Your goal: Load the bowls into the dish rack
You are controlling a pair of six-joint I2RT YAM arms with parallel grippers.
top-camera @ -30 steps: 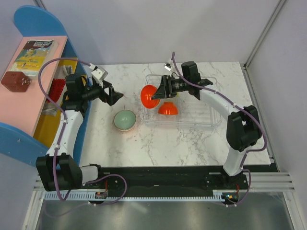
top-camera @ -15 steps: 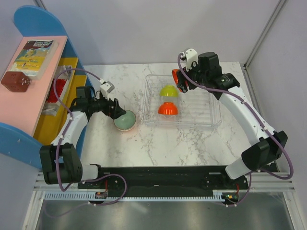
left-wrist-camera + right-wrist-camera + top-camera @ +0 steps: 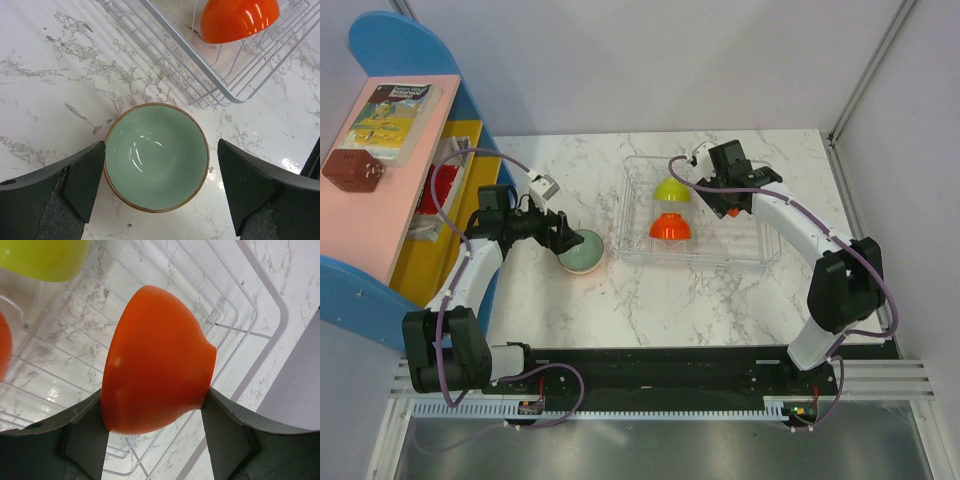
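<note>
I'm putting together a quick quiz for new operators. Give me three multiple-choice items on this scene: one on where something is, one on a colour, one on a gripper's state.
1. Where is the mint bowl?
A) on the table, left of the rack
B) inside the rack
C) stacked on another bowl

2. What colour is the bowl in the right gripper?
A) lime
B) mint
C) orange

3. How is the left gripper?
A) shut on the mint bowl
B) open, held above the mint bowl
C) shut on nothing

Answers:
1 A: the top view shows it standing on the marble outside the rack.
2 C: the right wrist view shows an orange bowl clamped between the fingers.
3 B: the left wrist view shows a clear gap beside the rim.
</note>
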